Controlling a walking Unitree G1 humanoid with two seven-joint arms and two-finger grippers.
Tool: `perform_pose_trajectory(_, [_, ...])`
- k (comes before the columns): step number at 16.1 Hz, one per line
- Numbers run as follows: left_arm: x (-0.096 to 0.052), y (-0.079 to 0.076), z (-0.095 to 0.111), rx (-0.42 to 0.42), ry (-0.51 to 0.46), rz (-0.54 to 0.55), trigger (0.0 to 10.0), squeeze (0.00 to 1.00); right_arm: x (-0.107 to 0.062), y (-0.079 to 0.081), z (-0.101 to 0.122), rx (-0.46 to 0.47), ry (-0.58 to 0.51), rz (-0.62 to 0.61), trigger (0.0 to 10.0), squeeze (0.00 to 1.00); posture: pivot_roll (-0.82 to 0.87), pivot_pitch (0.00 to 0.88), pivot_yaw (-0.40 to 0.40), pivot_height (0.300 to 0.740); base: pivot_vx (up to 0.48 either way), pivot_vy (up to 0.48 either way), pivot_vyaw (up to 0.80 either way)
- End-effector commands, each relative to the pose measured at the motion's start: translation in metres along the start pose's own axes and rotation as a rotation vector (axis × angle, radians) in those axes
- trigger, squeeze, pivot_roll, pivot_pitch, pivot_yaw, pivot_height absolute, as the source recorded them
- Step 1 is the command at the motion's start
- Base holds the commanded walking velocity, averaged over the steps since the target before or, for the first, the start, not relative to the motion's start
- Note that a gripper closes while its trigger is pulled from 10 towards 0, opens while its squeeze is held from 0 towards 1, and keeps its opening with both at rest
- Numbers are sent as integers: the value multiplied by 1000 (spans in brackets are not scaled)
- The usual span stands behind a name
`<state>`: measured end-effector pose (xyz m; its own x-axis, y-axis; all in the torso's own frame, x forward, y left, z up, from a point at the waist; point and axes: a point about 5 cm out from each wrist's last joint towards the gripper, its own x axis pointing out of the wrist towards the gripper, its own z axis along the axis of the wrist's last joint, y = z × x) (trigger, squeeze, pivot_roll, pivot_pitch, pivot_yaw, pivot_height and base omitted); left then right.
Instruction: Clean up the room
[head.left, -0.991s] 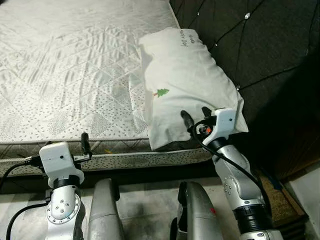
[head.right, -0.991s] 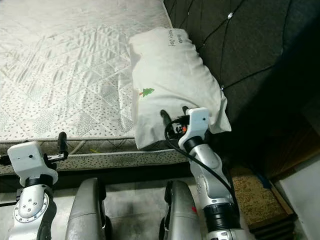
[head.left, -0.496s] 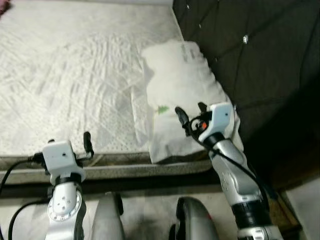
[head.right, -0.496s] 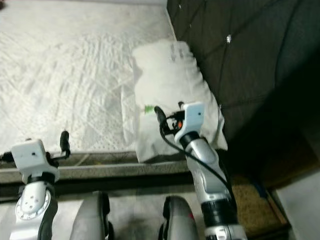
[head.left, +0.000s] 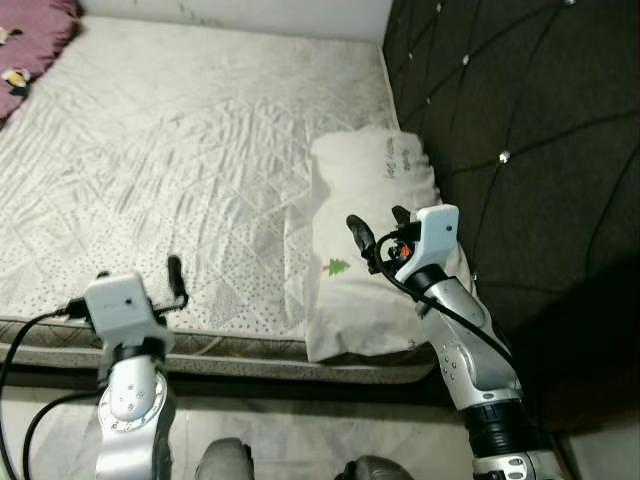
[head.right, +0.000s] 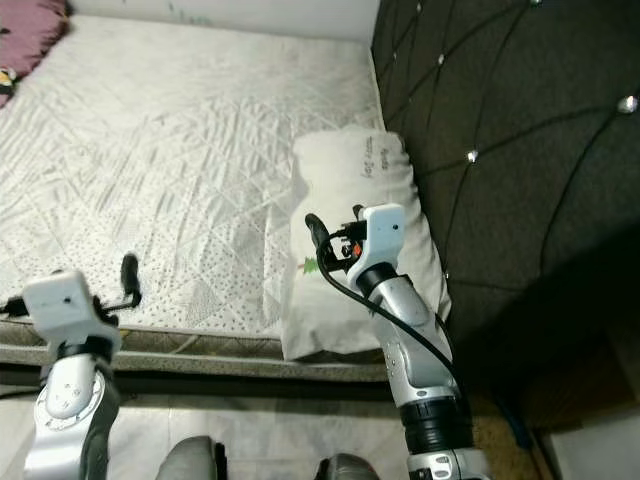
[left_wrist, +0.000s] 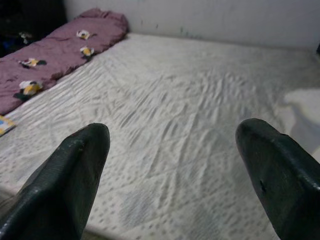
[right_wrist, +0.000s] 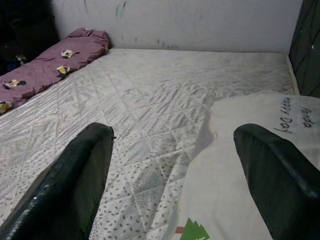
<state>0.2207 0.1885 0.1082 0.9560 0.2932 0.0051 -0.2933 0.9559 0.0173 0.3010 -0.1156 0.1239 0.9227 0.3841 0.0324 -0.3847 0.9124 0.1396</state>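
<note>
A white rectangular pillow with a small green tree print and dark lettering (head.left: 372, 255) lies on the white quilted mattress of the bed (head.left: 190, 170), at the corner nearest the dark tufted headboard with shiny studs (head.left: 510, 150), its long side against that headboard and its near end reaching the mattress edge. The right end effector (head.left: 381, 232) hangs just above the middle of the pillow, beside the tree print, with its two black fingers spread apart and nothing between them; in the right wrist view the fingers (right_wrist: 75, 185) frame the pillow's lettered end and the mattress beyond it. The left end effector (head.left: 176, 281) sits well apart from the pillow, over the near edge of the mattress, and the left wrist view shows its fingers (left_wrist: 70, 175) parted and empty too, pointing across the bare quilted surface. On the far side of the mattress from the pillow lies a maroon blanket with small cartoon figures (left_wrist: 55, 55), along the pale wall (right_wrist: 190, 22).
</note>
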Motion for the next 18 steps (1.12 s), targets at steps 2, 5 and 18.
perform_pose_trajectory(2, [-1, -2, -4, -15, 31, 8, 10000, 0, -2, -3, 1, -10, 8, -13, 10000, 0, 45, 29, -67, 740, 0, 0, 0])
perform_pose_trajectory(5, [-1, -2, -4, -10, 30, 3, 10000, 0, -2, -9, -4, 10, 38, -75, 10000, 0, 48, 31, -68, 740, 0, 0, 0])
perform_pose_trajectory(18, [-16, -23, -11, -74, 106, -302, 10000, 0, -33, -36, -27, -23, 134, -166, 10000, 0, 37, 49, -57, 740, 0, 29, 0])
